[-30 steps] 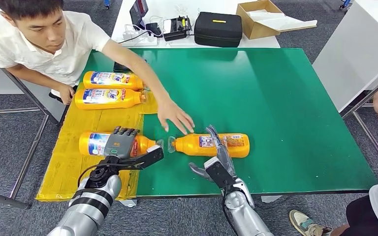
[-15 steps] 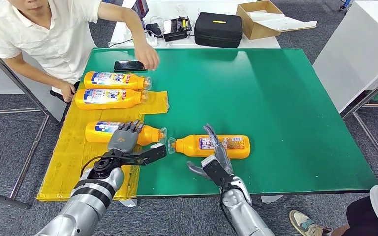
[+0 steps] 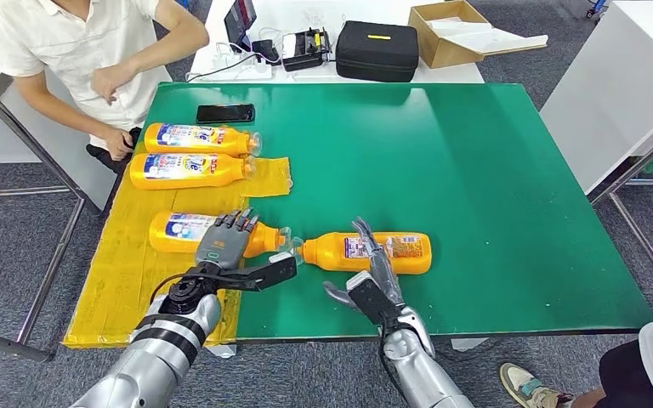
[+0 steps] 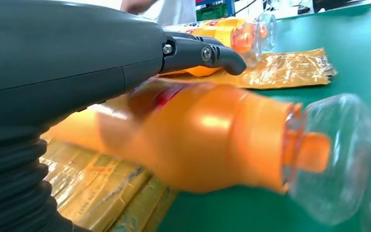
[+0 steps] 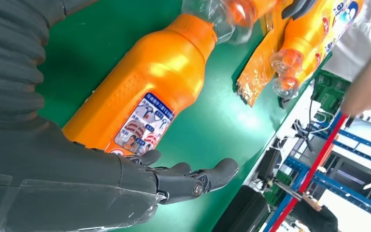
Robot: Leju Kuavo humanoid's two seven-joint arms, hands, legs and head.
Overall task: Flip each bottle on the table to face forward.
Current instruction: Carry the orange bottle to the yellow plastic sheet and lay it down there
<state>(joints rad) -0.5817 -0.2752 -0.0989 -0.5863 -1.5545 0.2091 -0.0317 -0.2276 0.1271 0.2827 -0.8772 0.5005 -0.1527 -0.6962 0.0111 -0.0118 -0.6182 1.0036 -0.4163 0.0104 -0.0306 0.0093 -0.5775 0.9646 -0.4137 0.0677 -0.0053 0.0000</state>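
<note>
Left hand rests fingers-spread over the near orange bottle lying crosswise on the yellow sheet, cap rightward, while the open right hand sits beside the second bottle on the green table.

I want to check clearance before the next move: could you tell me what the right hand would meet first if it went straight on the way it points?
Probably nothing close; the right hand already reaches over the bottle, though contact is unclear.
</note>
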